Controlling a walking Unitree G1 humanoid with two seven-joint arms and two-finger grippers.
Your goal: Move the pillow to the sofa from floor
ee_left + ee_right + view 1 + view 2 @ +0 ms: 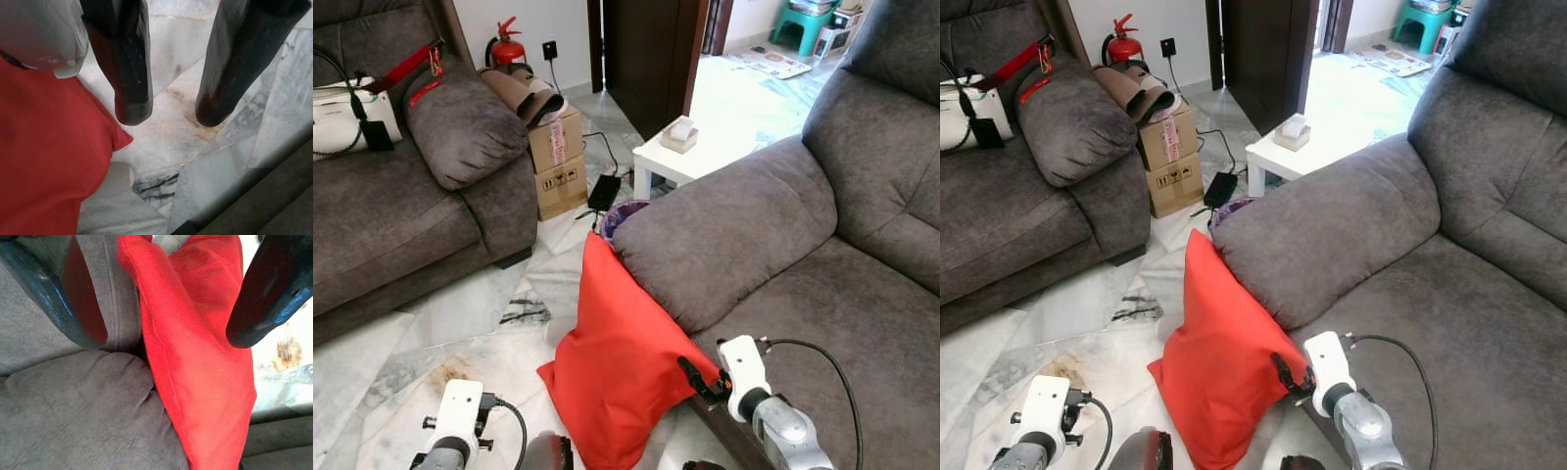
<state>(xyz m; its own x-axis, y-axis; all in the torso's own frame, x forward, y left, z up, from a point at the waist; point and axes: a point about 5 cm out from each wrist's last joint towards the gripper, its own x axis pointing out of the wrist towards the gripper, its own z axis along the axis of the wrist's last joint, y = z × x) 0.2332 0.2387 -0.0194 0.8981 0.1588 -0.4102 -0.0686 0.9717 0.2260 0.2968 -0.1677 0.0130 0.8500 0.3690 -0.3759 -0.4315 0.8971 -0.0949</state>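
A red pillow (617, 362) stands on its edge on the marble floor, leaning against the armrest (724, 235) of the grey sofa (862, 323) on my right. My right gripper (168, 335) is open at the pillow's right edge, low beside the sofa front. One finger is on the sofa side and the other on the floor side, so the pillow's seam lies between them. My left gripper (171, 115) is open and points down at the floor, close to the pillow's lower left corner (117, 139), holding nothing.
A second grey sofa (391, 215) with a white bag (337, 117) stands at the left. Cardboard boxes (556, 162), a fire extinguisher (507, 47), a power adapter with cable (604, 189) and a white low table (680, 157) lie beyond the pillow. Bare floor (460, 333) lies between the sofas.
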